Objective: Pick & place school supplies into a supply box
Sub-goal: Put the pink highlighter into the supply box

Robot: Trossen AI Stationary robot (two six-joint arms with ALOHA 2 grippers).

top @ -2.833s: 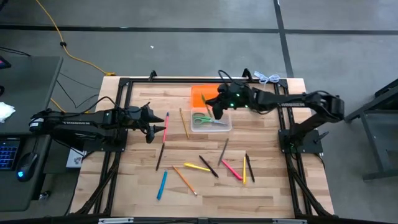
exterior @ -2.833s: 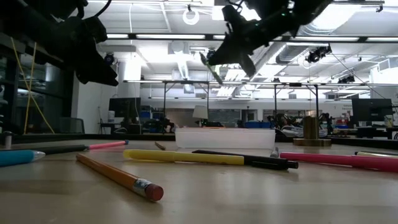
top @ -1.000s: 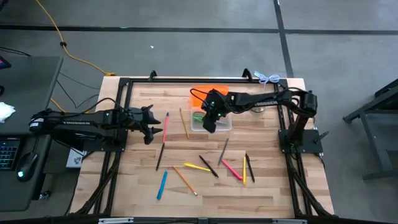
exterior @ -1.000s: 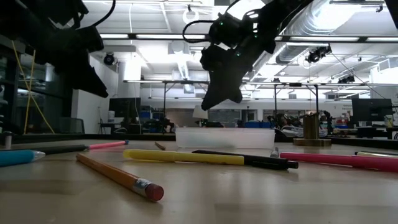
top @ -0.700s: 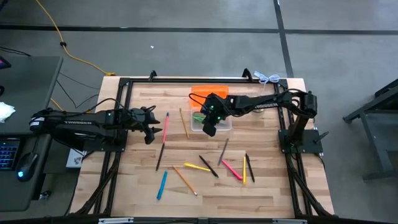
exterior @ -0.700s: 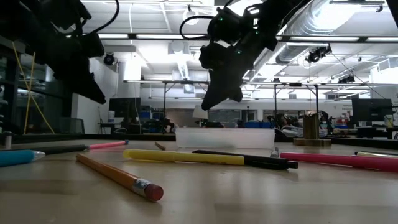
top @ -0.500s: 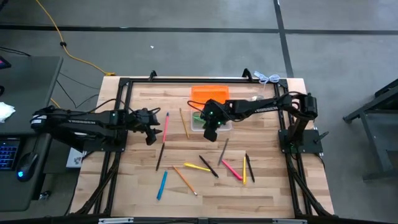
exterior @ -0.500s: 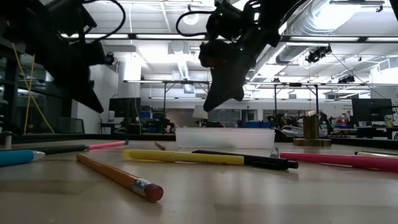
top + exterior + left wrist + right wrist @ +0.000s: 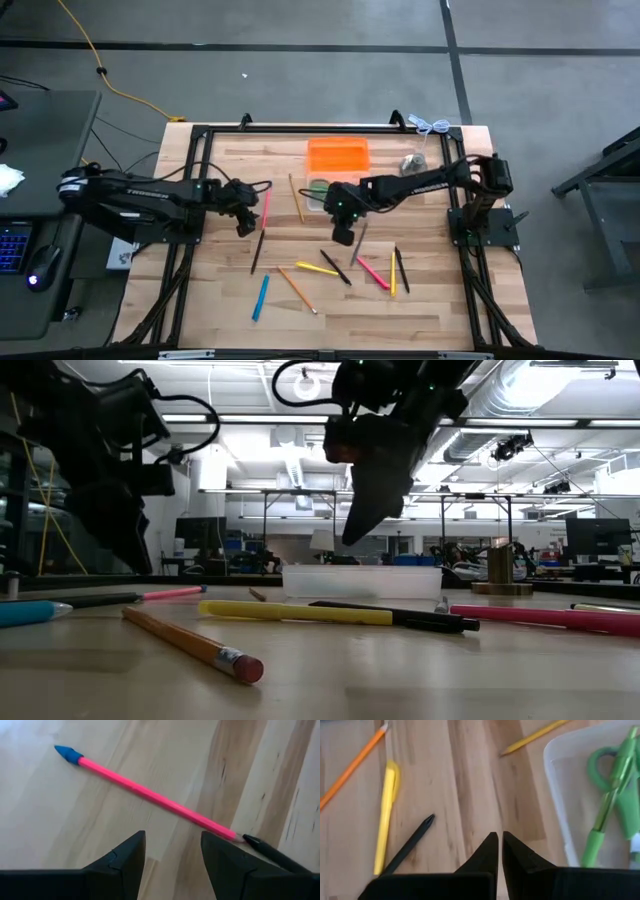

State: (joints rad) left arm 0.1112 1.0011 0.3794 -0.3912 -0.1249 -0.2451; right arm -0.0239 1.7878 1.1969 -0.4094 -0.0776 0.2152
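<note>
The clear supply box sits mid-table and holds green-handled scissors and a green pen. Its orange lid lies just beyond it. My right gripper hangs shut and empty above bare wood, just on the near side of the box. My left gripper is open and tipped downward. It is close over a pink pen with a blue cap, and touches nothing. More pens and pencils lie flat on the table.
Loose on the near half lie a yellow pen, black pens, a pink pen, an orange pencil and a blue pen. A wooden pencil lies left of the box. A silver bell-shaped object stands far right.
My right gripper, still shut, has swung from over the box toward the table's near edge and now hangs over the bare wood. My left gripper has sunk and tipped further down toward the pink pen, staying open.
</note>
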